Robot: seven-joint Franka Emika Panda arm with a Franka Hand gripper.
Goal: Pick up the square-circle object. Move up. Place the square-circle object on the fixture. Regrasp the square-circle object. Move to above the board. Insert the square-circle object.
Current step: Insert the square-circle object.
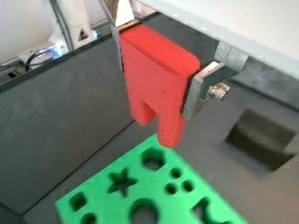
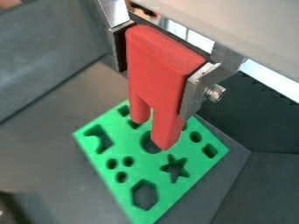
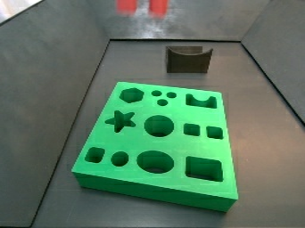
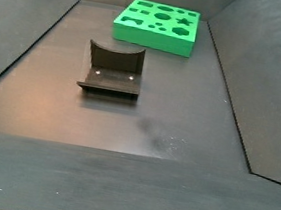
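While your gripper hung high above the board, its silver fingers were closed on the upper part of the square-circle object, which pointed legs-down toward the cut-outs in both wrist views. You were, by my reading, at the move-above-the-board step, the fixture standing empty well behind the board. Next you needed to line the piece over its matching hole, which I could not pick out, then lower straight.
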